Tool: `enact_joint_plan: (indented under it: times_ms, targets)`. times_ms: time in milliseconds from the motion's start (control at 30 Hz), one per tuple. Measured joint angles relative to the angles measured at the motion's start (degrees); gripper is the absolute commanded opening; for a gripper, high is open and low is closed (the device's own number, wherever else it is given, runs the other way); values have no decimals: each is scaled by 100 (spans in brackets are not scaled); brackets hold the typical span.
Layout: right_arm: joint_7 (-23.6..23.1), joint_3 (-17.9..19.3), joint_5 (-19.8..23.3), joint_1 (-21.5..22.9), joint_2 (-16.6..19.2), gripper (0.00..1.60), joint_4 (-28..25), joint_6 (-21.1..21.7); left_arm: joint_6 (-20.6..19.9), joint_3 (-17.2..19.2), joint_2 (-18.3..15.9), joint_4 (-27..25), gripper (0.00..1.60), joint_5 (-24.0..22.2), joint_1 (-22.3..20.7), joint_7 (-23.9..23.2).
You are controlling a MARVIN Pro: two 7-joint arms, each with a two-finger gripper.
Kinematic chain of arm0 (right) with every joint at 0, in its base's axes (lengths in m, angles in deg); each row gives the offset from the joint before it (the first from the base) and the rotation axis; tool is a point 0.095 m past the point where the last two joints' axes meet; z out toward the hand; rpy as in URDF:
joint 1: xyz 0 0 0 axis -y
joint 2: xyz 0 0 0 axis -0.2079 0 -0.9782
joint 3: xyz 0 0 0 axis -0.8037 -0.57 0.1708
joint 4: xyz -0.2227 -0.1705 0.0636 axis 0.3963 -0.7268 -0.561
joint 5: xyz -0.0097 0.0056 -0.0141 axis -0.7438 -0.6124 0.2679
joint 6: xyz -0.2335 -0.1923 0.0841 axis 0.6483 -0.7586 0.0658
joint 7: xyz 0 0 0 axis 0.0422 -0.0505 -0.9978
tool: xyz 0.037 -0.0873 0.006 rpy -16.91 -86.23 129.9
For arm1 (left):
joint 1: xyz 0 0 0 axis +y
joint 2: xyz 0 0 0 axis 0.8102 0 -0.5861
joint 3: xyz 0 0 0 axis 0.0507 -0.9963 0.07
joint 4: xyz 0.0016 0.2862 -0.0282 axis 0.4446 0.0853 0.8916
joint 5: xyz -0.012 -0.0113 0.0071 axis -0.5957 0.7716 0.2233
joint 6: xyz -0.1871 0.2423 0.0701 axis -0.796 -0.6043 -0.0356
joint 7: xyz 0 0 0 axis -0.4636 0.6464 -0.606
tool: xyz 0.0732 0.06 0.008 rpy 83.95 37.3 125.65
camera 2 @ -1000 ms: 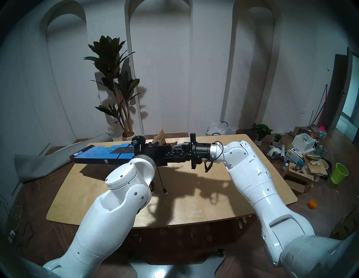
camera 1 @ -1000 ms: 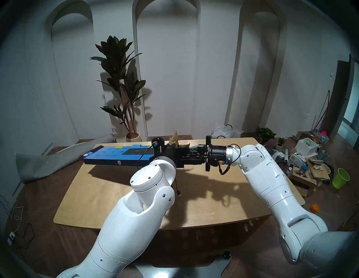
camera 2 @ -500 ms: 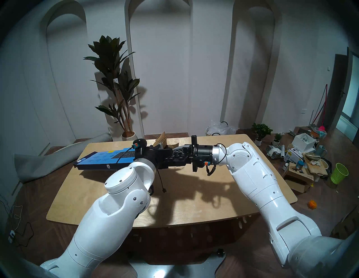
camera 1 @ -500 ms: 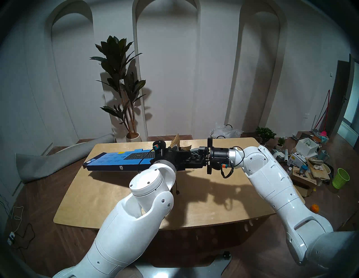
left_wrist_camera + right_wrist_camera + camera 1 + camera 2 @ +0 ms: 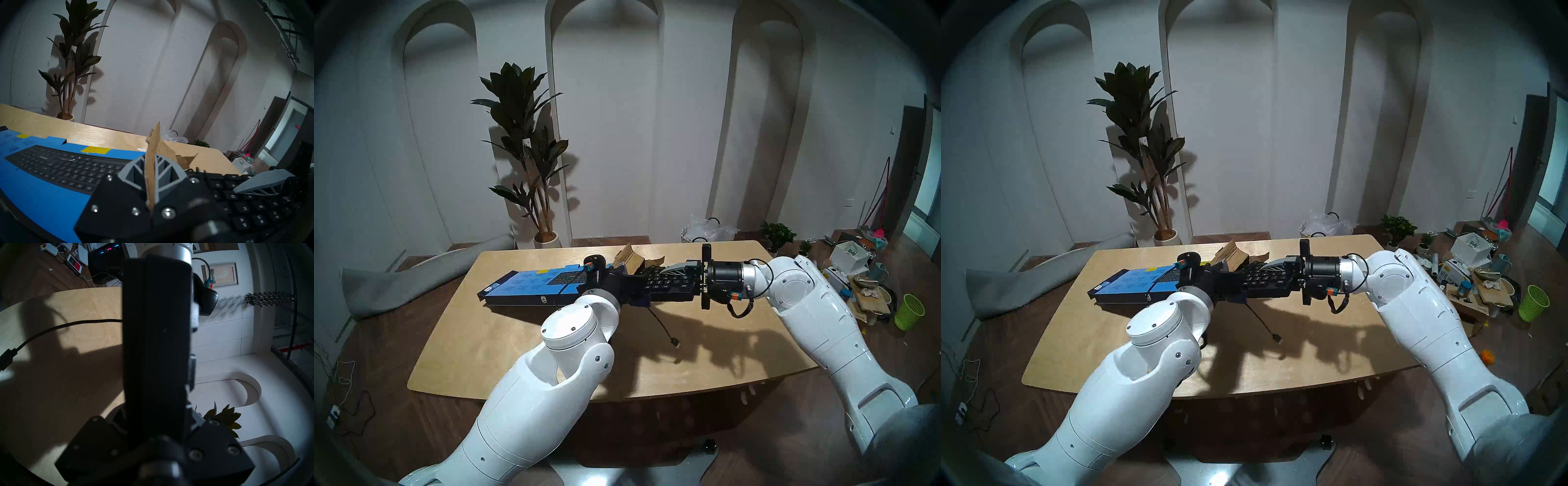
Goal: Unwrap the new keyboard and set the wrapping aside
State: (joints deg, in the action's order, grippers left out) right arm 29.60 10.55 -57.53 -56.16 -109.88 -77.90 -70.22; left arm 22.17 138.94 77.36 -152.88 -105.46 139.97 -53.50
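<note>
A: Two sets of fingers share one job. Nearest, at six o'clock on the counter, only arm shadows; the cable trails down from the keyboard, its plug at about five o'clock and whether it touches the wood I cannot tell.

B: And at the middle?

A: The left fingers are clenched on a brown flap of the wrapping, at the box's open end. The right fingers are clamped on the free end of the keyboard, top and bottom, at about two o'clock.

B: So which step?

A: Sliding it out, I'd judge. Part of the keyboard is clear; the rest sits inside the blue box, which runs toward ten o'clock.

B: Next move?

A: Pull the keyboard along the box's length toward three o'clock while the left anchors the box. The flap is thin card and could tear. Farthest, the other brown flaps at twelve.
</note>
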Motion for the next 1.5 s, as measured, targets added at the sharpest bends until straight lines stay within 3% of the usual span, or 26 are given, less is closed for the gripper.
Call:
enact_joint_plan:
  times_ms: [900,1500]
  targets:
    - [-34,473,1128,-720,1413,0,-938,4,342,-74,-188,317,0,156,-80,-665]
    - [-218,923,1604,-962,2080,0,-1258,-11,569,50,-182,1079,0,270,-405,-805]
